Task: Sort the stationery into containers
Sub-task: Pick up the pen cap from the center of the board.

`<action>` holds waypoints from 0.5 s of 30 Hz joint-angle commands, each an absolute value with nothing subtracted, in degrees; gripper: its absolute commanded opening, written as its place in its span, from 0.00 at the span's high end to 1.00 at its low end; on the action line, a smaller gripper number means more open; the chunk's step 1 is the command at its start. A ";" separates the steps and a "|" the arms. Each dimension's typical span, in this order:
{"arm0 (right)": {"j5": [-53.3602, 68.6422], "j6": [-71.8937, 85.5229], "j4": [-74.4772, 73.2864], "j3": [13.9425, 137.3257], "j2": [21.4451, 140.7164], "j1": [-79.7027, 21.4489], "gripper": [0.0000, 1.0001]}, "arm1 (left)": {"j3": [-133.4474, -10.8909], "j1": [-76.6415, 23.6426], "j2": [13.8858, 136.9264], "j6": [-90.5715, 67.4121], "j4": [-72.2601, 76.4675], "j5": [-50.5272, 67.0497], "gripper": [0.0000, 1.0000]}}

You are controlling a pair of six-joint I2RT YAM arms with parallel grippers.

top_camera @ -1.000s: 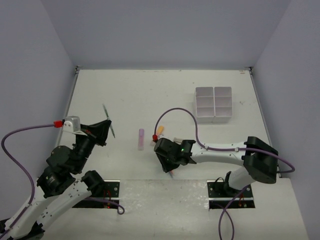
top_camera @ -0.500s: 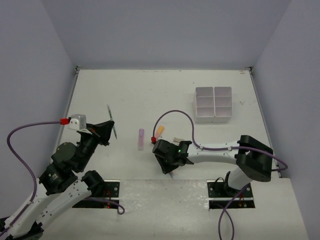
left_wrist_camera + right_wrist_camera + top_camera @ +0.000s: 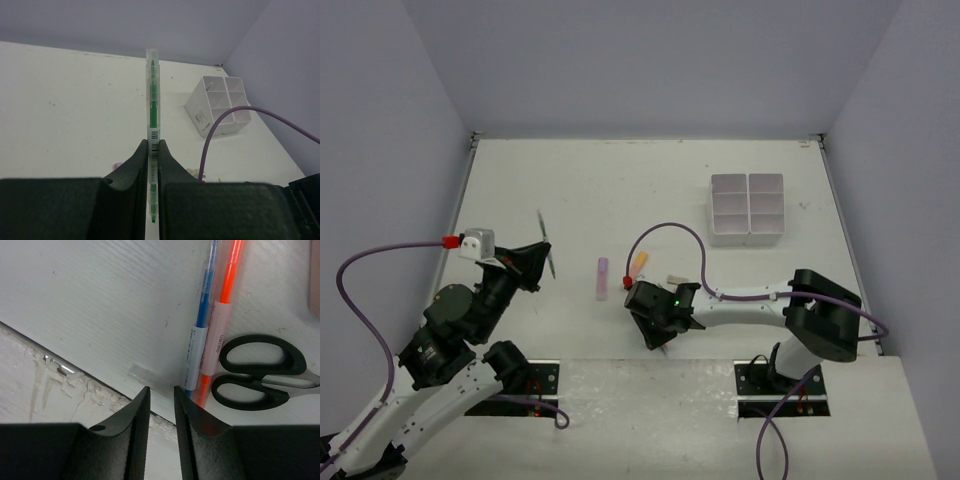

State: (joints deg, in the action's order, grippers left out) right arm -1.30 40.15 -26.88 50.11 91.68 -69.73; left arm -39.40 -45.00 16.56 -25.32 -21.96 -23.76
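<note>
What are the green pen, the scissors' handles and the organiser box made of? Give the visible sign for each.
The green pen: probably clear glossy plastic, since the green core shows through the barrel. The scissors: handles look like black moulded plastic, smooth with a dull sheen. The stub towards the blades looks like grey metal. The organiser box: likely white plastic, with thin, even walls and dividers and a slight gloss.

1. White matte table (image 3: 570, 180), lightly scuffed, with a few dark specks.
2. Boxed in on 3 sides by plain pale lilac-grey panels: back wall (image 3: 640, 60), left wall (image 3: 380, 120), right wall (image 3: 910, 120).
3. At the near edge, a rougher white board (image 3: 650, 410) butts against the tabletop. Paint is chipped along the seam (image 3: 65, 372).
4. Light is even and diffuse, with soft shadows.
</note>
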 commanded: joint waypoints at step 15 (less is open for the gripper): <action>-2.29 41.80 -28.10 52.30 91.43 -70.05 0.70 | -38.88 -44.65 16.70 -24.08 -21.53 -22.85 1.00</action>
State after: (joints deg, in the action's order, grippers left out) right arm -0.65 41.06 -26.63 50.41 92.66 -69.76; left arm -39.40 -45.01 16.56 -25.30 -21.96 -23.29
